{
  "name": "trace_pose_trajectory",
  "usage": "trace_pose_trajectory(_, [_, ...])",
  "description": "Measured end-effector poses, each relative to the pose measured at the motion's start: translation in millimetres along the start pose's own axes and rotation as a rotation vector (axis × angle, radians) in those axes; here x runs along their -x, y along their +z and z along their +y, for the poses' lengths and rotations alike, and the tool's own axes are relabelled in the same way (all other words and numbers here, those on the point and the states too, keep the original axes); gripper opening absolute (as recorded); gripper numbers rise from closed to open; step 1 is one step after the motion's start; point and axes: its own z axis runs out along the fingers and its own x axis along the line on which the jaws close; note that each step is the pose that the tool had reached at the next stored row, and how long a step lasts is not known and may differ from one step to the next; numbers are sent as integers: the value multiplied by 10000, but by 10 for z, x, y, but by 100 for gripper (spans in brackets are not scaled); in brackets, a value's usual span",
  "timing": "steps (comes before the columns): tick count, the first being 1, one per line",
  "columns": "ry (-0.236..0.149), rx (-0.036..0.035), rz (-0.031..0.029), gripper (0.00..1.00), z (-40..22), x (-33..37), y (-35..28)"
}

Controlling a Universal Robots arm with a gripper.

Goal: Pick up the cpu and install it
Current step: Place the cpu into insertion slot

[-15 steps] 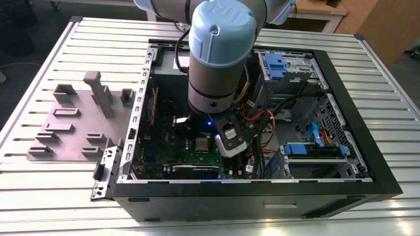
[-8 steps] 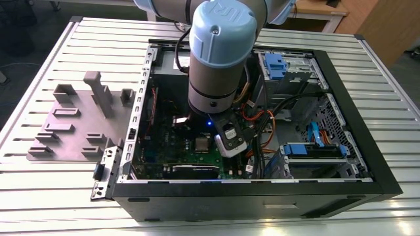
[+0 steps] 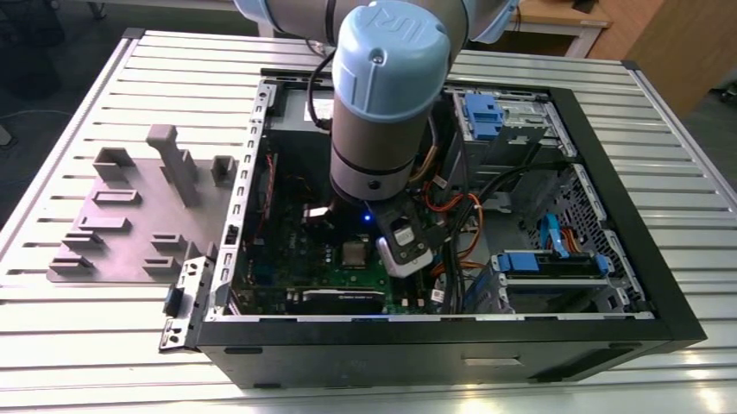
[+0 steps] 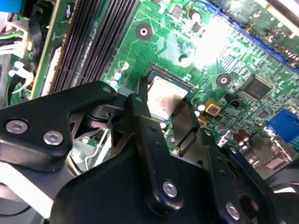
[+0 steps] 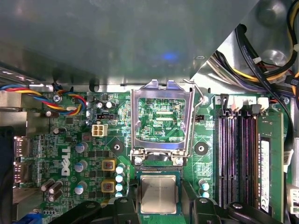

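The cpu [image 5: 159,193], a small silvery square chip, lies in the black socket on the green motherboard [image 5: 70,154]. In the second wrist view the cpu [image 4: 164,95] sits between two black fingers [image 4: 140,107] that press against its opposite edges. My gripper [image 5: 159,201] hangs straight over the socket and is shut on the chip; in the second wrist view the gripper [image 4: 163,106] reaches the board [image 4: 187,37]. The hinged silver socket frame [image 5: 161,121] stands swung open beside the socket. In the exterior view the gripper [image 3: 398,250] reaches down inside the open computer case [image 3: 645,259].
Black memory slots [image 5: 233,154] run alongside the socket. Bundled cables [image 5: 261,60] and a grey metal box [image 5: 117,42] crowd the board's far side. Blue drive cages [image 3: 553,263] fill the case toward the exterior view's right. A grey fixture plate [image 3: 127,224] lies on the slatted table outside the case.
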Motion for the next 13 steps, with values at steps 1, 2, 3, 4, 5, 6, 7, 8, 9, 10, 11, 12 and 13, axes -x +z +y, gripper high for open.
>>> trace_pose_trajectory(1, [0,-1,4,45,0,0,3])
trace_pose_trajectory(2, [0,-1,7,45,0,0,6])
trace_pose_trajectory(3, [1,-2,10,45,-1,0,8])
trace_pose_trajectory(4, [1,0,11,45,0,0,10])
trace_pose_trajectory(5, [1,0,12,45,-1,1,12])
trace_pose_trajectory(6, [2,0,13,45,-1,0,12])
trace_pose_trajectory(7, [2,0,13,45,-1,1,13])
trace_pose_trajectory(8, [3,0,13,45,-1,1,13])
trace_pose_trajectory(9, [4,1,13,45,-1,1,13])
trace_pose_trajectory(10, [4,0,13,45,-1,0,13])
trace_pose_trajectory(11, [4,0,13,45,-1,0,13])
trace_pose_trajectory(12, [5,0,13,45,0,1,13])
trace_pose_trajectory(13, [5,0,13,45,-1,0,13])
